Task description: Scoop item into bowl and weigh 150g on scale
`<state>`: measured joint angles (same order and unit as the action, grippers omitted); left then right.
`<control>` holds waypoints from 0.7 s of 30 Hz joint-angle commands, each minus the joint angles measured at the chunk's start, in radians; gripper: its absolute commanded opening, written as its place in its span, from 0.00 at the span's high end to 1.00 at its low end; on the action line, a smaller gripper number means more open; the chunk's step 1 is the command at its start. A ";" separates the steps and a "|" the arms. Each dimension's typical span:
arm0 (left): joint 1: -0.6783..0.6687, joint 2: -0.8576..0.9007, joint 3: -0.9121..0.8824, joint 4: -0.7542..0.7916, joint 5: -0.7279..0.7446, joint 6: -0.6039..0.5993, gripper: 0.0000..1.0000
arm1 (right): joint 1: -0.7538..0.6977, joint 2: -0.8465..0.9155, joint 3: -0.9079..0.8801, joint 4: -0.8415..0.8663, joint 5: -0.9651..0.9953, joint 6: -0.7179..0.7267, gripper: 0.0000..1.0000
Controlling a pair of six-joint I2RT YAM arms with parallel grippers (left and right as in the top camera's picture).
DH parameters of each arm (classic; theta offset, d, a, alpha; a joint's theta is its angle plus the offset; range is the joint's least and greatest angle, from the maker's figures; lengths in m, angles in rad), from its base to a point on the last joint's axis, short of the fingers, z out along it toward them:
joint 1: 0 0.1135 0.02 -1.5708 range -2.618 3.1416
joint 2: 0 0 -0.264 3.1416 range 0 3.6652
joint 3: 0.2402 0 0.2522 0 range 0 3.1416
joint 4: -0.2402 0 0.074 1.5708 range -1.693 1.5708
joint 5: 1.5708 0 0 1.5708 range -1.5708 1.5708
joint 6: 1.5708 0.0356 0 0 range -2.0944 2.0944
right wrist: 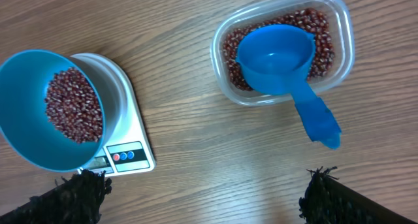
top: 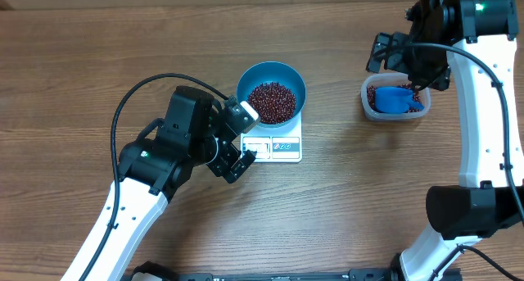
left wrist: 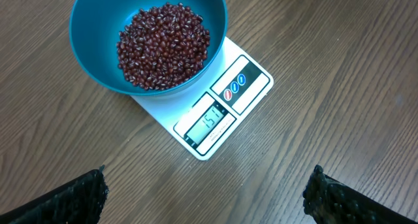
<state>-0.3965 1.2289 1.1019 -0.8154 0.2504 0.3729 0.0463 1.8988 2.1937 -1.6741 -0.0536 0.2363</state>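
Beans (left wrist: pixel 163 48), small and dark red-brown, lie in a loose heap in the bottom of the blue bowl (left wrist: pixel 91 28), and we see bare blue wall all round above them. The bowl stands on the far part of the white scale (left wrist: pixel 251 93) and covers most of its plate. The scale's near edge, with the display (left wrist: pixel 210 121) and the red and blue buttons (left wrist: pixel 235 85), is uncovered. The display is lit, and its digits look to us like 151, though they are small.

Well to the right of the scale sits a clear plastic tub (right wrist: pixel 343 28) holding more of the same beans. A blue scoop (right wrist: pixel 277 51) lies in that tub. Its cup rests open side up on the beans with nothing in it, and its handle reaches out over the tub's rim.

Our left gripper (left wrist: pixel 209 198) hangs just left of the scale's near-left corner, its jaws spread wide with nothing between them. From overhead its far finger overlaps the bowl's near-left rim. Its near finger looks very close to the scale's left edge from there, but it is well above the scale and does not touch it.

Our right gripper (right wrist: pixel 202 201) hangs by the far side of the tub, also spread wide and holding nothing.

Everything stands on a wooden table (top: pixel 344 215). A black cable (top: pixel 123 109) loops out to the left of the left arm, above the tabletop.
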 commanded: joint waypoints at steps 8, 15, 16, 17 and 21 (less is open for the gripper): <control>0.005 0.000 0.006 0.004 0.001 -0.007 0.00 | -0.002 -0.030 0.024 0.200 -0.053 0.005 0.00; 0.005 0.000 0.006 0.004 0.002 -0.007 0.01 | -0.002 -0.030 0.024 0.283 -0.080 0.006 0.00; 0.005 0.000 0.006 0.004 0.002 -0.007 0.00 | -0.002 -0.030 0.024 0.291 -0.080 0.005 0.00; 0.005 0.000 0.006 0.004 0.001 -0.006 0.01 | -0.002 -0.030 0.024 0.294 -0.080 0.005 0.00; 0.005 0.000 0.006 0.004 0.001 -0.007 0.00 | -0.002 -0.030 0.024 0.305 -0.079 0.005 0.00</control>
<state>-0.3965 1.2289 1.1023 -0.8150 0.2504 0.3729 0.0463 1.8988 2.1937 -1.3788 -0.1265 0.2356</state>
